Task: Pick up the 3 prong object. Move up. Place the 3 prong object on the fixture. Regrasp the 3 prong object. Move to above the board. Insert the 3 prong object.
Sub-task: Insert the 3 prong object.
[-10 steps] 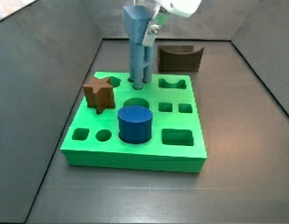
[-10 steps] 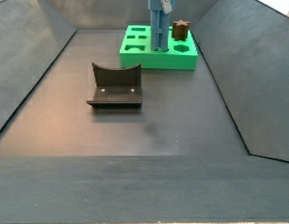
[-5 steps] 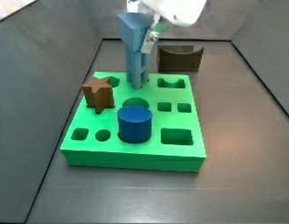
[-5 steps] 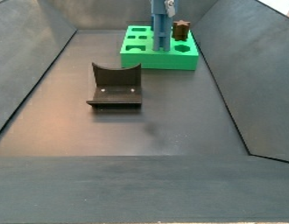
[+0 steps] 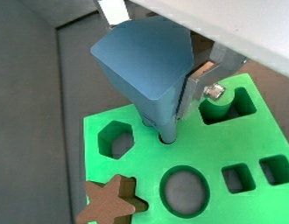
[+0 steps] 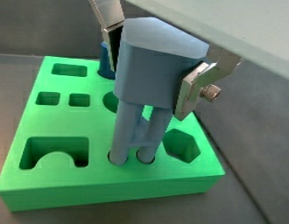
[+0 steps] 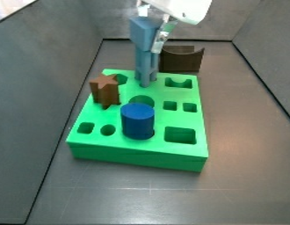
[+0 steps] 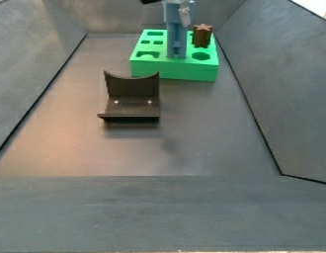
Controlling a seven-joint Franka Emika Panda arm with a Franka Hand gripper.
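Prongs first: in a wrist view the 3 prong object (image 6: 153, 92) stands upright with its block body up and its prongs pointing straight down into the board (image 6: 65, 131), their tips at or just inside a hole near the board's edge. The gripper (image 6: 153, 66) is clenched on the body, with one silver finger (image 6: 203, 83) pressed flat against its side and the other partly showing behind it. Its long axis runs vertical, in line with the fingers, so I judge that the coming move is a straight push down.

From another wrist view the same piece (image 5: 153, 74) is seen from above, tapering down to where the prongs meet the board (image 5: 135, 140). A hexagonal hole and an oval hole lie close by, and a brown star peg (image 5: 112, 201) stands along the left edge.

In a side view the piece (image 7: 145, 53) rises upright from the back part of the board (image 7: 112, 145), held from above by the gripper (image 7: 148, 31). A blue cylinder (image 7: 138, 121) and the star peg stand apart from it, and the fixture (image 7: 180, 59) sits behind the board, empty.

Seen from the far side view, the fixture (image 8: 128, 96) lies well apart from the board (image 8: 173, 59), and the piece (image 8: 175, 25) stands upright over the board.
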